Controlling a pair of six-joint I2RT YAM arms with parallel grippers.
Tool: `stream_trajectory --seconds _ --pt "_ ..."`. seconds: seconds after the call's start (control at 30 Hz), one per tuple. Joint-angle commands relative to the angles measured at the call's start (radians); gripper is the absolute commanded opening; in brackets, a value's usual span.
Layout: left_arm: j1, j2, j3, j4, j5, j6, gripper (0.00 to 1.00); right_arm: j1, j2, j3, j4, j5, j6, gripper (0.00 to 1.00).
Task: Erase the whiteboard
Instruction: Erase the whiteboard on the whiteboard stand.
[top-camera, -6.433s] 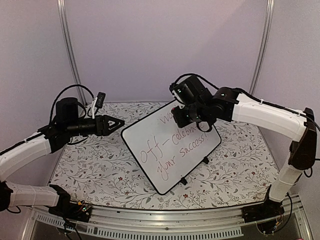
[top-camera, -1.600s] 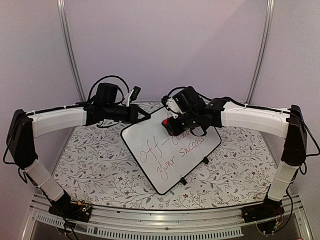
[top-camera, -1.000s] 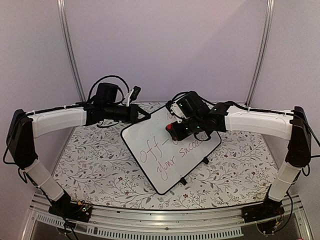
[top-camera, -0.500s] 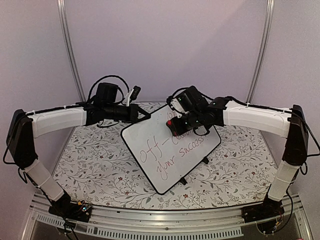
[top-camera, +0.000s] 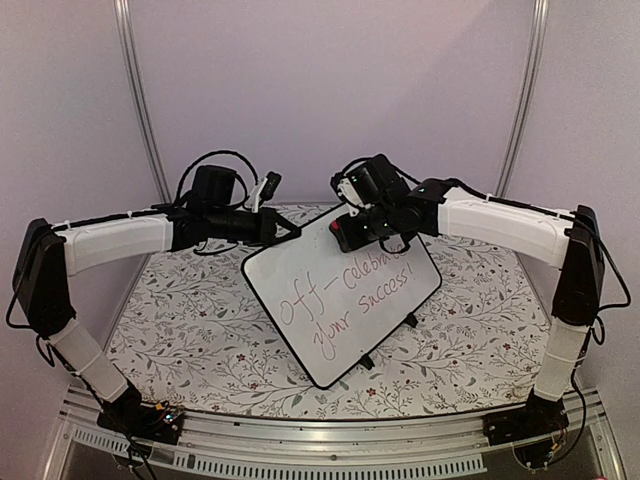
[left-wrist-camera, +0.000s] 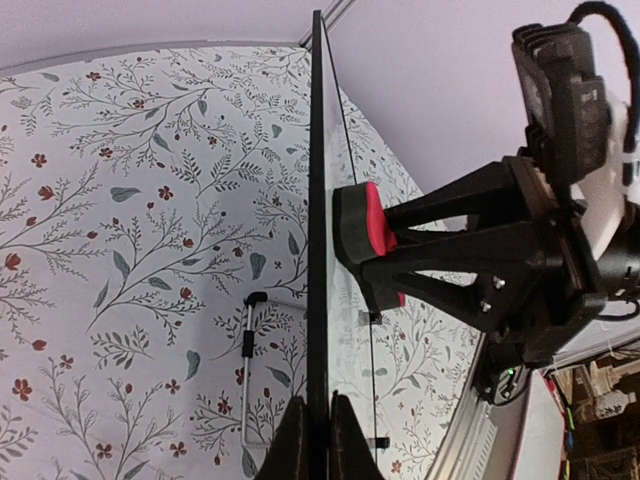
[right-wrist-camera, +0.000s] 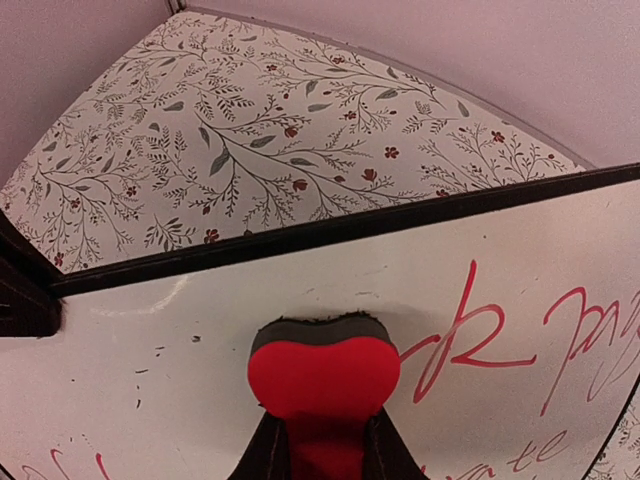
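Note:
The whiteboard (top-camera: 345, 305) stands tilted on the table, with red handwriting (top-camera: 350, 300) across its lower half. My left gripper (top-camera: 292, 232) is shut on the board's upper left rim; in the left wrist view the thin black rim (left-wrist-camera: 317, 200) runs between its fingers (left-wrist-camera: 293, 445). My right gripper (top-camera: 352, 232) is shut on a red eraser (top-camera: 342, 236), whose dark felt face presses on the board near the top edge. In the right wrist view the eraser (right-wrist-camera: 323, 375) lies on white surface (right-wrist-camera: 180, 350) just below the rim, with red strokes (right-wrist-camera: 470, 345) to its right.
A floral tablecloth (top-camera: 190, 340) covers the table. The board's two small black feet (top-camera: 410, 321) rest on it, and a wire stand (left-wrist-camera: 247, 350) shows behind the board. Purple walls close the back and sides; a metal rail (top-camera: 330, 455) runs along the near edge.
My right gripper has carried the eraser a little way down the board and back up towards its top edge. The left arm has reached in and taken the rim, and is now still.

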Motion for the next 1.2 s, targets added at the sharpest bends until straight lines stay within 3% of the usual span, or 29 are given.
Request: stream_trajectory --seconds 0.0,0.3,1.17 --pt "-0.013 -0.009 0.005 0.016 0.029 0.056 0.0 -0.028 0.056 0.056 0.011 0.047 -0.007 0.11" --pt "-0.011 -0.015 0.005 0.016 0.028 0.058 0.0 -0.035 0.076 0.075 0.011 0.028 -0.006 0.11" --pt "-0.015 -0.017 0.002 0.018 0.027 0.056 0.0 -0.034 -0.097 -0.275 0.071 -0.021 0.054 0.09"
